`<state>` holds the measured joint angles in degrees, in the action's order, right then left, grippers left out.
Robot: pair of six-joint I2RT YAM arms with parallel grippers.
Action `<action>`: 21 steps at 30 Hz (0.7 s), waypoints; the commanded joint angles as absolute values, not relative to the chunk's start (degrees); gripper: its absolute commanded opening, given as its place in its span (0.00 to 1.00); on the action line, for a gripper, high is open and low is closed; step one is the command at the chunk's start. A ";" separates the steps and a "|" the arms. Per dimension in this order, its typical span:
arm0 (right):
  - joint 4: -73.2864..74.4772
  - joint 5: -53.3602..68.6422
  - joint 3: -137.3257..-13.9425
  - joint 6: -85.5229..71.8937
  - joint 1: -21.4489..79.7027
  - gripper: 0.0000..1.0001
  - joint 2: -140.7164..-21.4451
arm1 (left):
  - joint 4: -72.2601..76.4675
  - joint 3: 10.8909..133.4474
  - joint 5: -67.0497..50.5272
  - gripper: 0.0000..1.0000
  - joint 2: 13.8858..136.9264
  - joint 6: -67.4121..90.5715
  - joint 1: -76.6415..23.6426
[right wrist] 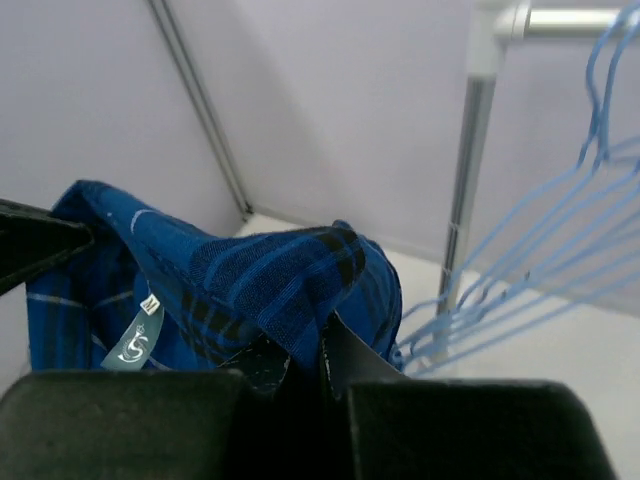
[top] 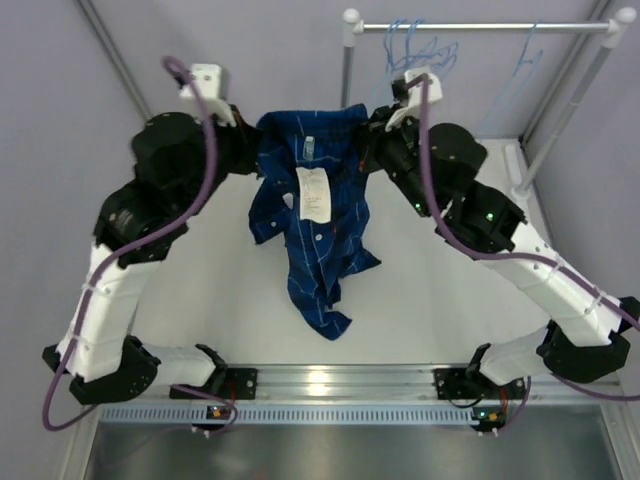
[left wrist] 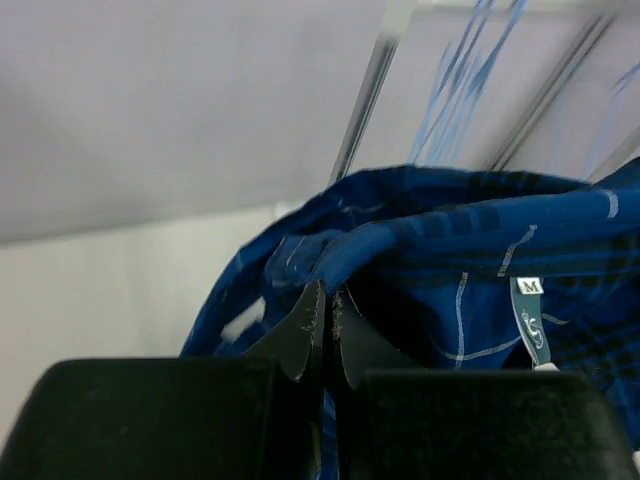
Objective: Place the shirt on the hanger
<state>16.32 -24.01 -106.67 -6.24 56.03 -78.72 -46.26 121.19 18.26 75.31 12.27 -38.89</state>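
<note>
The shirt (top: 318,235) hangs between the two arms at the far middle of the bench (top: 200,310), neck up, its lower end crumpled on the surface. The left end effector (left wrist: 325,315) is clamped on a fold at one shoulder. The right end effector (right wrist: 305,350) pinches the other, its tips half buried in cloth. Pale-blue hangers (top: 420,48) bunch on the rail (top: 500,27) at far right, overlapping too much to tell apart.
</note>
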 commanded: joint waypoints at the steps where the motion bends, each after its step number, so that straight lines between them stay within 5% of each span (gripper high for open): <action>1: 23.29 -31.99 -96.72 -10.35 56.78 0.00 -76.49 | -53.62 107.28 17.86 0.00 74.90 13.52 -38.23; 10: 20.15 -26.38 -79.32 -18.63 56.95 0.00 -74.28 | -44.66 87.92 6.42 0.00 64.87 17.23 -38.58; 16: 12.84 -22.06 -62.33 -22.32 56.87 0.00 -67.86 | -36.95 69.80 4.57 0.53 57.31 13.97 -38.58; 17: 11.87 -21.89 -60.92 -22.67 56.87 0.00 -67.33 | -35.17 67.09 4.31 0.71 56.61 14.32 -38.58; 21: 8.09 -20.57 -52.32 -22.68 56.69 0.00 -63.64 | -29.54 65.74 -4.72 0.86 57.12 15.30 -38.58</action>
<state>16.01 -22.15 -56.03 -20.84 56.12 -67.81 -40.03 65.98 2.92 56.53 15.25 -38.41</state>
